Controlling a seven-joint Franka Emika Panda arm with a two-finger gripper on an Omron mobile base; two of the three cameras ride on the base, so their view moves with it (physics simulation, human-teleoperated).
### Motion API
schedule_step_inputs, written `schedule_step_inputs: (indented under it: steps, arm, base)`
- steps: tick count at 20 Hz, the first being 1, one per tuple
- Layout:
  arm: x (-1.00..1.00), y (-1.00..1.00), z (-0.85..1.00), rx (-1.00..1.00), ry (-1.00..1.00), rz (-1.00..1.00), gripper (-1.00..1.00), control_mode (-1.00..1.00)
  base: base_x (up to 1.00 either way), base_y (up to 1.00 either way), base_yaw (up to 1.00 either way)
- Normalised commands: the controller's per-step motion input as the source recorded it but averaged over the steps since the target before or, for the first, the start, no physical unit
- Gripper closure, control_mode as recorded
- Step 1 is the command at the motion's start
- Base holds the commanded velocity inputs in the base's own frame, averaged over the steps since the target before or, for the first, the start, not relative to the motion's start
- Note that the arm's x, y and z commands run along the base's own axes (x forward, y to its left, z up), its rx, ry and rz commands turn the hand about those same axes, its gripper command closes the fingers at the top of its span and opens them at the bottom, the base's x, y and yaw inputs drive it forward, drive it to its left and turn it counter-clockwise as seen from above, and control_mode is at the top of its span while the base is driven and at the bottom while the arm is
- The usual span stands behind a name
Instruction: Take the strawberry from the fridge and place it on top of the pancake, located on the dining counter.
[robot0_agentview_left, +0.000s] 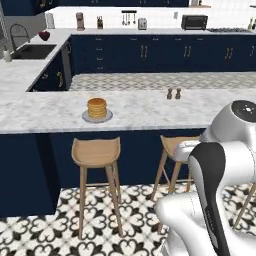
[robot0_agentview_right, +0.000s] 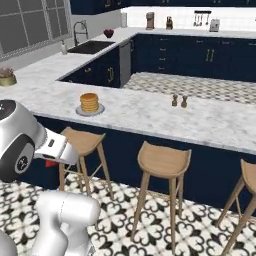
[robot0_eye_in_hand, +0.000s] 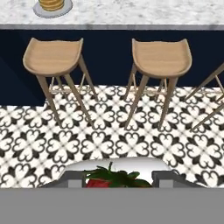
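Observation:
My gripper (robot0_eye_in_hand: 117, 180) is shut on the strawberry (robot0_eye_in_hand: 105, 181), a red fruit with green leaves wedged between the two dark finger tips. The right base view shows a sliver of that strawberry (robot0_agentview_right: 50, 163) under the white hand, low in front of the counter's navy base. The pancake (robot0_agentview_left: 97, 107) (robot0_agentview_right: 89, 102) (robot0_eye_in_hand: 52, 4) is a golden stack on a pale plate (robot0_agentview_left: 106, 118) on the marble dining counter (robot0_agentview_left: 160, 111) (robot0_agentview_right: 150, 116) (robot0_eye_in_hand: 140, 13), ahead of the hand and higher than it. The fridge is out of view.
Wooden stools (robot0_eye_in_hand: 54, 59) (robot0_eye_in_hand: 162, 59) (robot0_agentview_right: 164, 161) stand against the counter between me and the pancake. Two brown shakers (robot0_agentview_left: 173, 93) (robot0_agentview_right: 179, 101) sit further right on the counter. A sink (robot0_agentview_left: 32, 51) and navy cabinets lie behind. Patterned floor tiles (robot0_eye_in_hand: 109, 131) lie below the hand.

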Motion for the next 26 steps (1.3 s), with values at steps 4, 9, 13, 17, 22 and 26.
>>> schedule_step_inputs:
  steps: [4,9,13,17,22,26]
  arm:
    - [0.0,0.0,0.0,0.0,0.0,0.0,1.0,1.0]
    - [0.0,0.0,0.0,0.0,0.0,0.0,1.0,1.0]
    - [0.0,0.0,0.0,0.0,0.0,0.0,1.0,1.0]
    - [0.0,0.0,0.0,0.0,0.0,0.0,1.0,1.0]
    - [0.0,0.0,0.0,0.0,0.0,0.0,1.0,1.0]
    - [0.0,0.0,0.0,0.0,0.0,0.0,1.0,1.0]
  base:
    - [0.98,1.0,-0.43]
    - [0.58,1.0,-0.16]
    - [0.38,1.0,-0.06]
    - [0.62,0.76,-0.13]
    - [0.69,-0.05,-0.02]
    - [0.41,-0.14,0.0]
